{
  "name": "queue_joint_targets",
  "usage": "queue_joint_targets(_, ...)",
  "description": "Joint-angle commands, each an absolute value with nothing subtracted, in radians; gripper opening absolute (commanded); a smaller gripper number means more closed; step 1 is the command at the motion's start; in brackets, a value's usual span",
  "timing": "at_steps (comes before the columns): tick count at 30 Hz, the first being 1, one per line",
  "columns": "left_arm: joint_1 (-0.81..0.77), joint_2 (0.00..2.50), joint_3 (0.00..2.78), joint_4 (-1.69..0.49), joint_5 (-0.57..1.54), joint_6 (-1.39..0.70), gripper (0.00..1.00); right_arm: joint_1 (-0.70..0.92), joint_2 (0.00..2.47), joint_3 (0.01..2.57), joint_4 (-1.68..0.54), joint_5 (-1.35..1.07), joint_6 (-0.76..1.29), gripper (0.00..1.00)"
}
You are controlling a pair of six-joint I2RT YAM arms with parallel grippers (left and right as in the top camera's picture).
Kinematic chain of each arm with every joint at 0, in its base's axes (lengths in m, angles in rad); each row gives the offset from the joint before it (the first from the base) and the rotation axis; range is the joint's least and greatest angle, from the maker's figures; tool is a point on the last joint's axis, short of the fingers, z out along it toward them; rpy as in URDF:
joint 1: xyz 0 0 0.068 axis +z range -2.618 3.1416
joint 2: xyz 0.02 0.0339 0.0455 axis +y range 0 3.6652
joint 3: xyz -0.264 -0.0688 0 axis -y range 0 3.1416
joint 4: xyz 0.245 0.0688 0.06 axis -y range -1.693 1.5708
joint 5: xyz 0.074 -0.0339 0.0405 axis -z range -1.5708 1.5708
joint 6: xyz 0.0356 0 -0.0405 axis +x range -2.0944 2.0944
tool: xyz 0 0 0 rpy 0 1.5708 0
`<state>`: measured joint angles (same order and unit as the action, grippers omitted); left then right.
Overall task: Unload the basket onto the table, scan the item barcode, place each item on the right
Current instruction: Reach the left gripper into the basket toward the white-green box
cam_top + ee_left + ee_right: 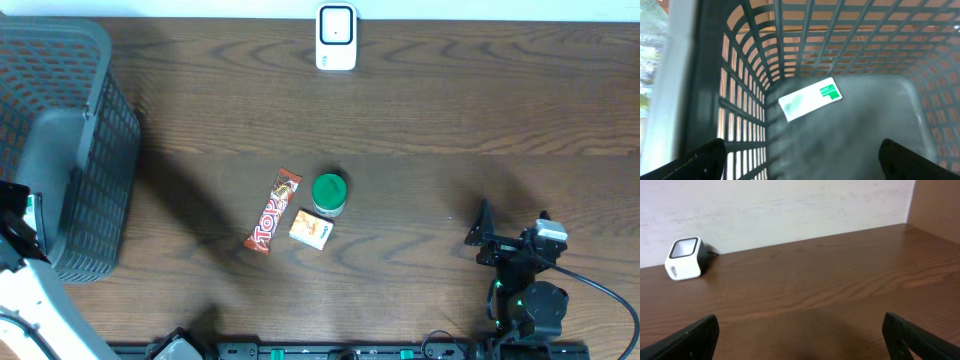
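The left pincer (800, 150) hangs released over the grey mesh basket (747, 75), jaws spread wide and holding nothing. Directly below and ahead of it, a white packet (810, 99) with a green label lies flat on the basket floor, close to the wall on the pincer's left.

The right pincer (800, 325) is also released and empty, low over the dark wooden worktop (840, 290). The white scanner (685, 258) stands ahead of it and off to its left, well apart, against the back wall. Further to this pincer's left lie three items in a near cluster: a chocolate bar (274, 211), a green-lidded jar (329, 194) and a small orange box (311, 230), all between the two pincers.
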<state>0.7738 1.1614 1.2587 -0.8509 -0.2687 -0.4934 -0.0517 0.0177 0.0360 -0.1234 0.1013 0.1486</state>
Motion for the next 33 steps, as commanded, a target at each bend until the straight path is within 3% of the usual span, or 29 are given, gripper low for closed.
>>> queue_joint_targets(1,0.796,1.21,1.256,-0.855,-0.29,-0.395,0.98,-0.052,0.014,0.032,-0.124,0.1,0.141,0.99)
queue_joint_targets(9,0.796,1.347,1.255,-0.768,-0.252,0.057,0.98,-0.052,0.014,0.032,-0.124,0.1,0.141,0.99)
queue_joint_targets(16,0.796,1.479,1.255,-0.743,-0.006,0.415,0.98,-0.052,0.014,0.032,-0.124,0.1,0.141,0.99)
queue_joint_targets(33,0.847,1.719,1.255,-0.651,-0.011,0.468,0.98,-0.052,0.014,0.032,-0.124,0.1,0.141,0.99)
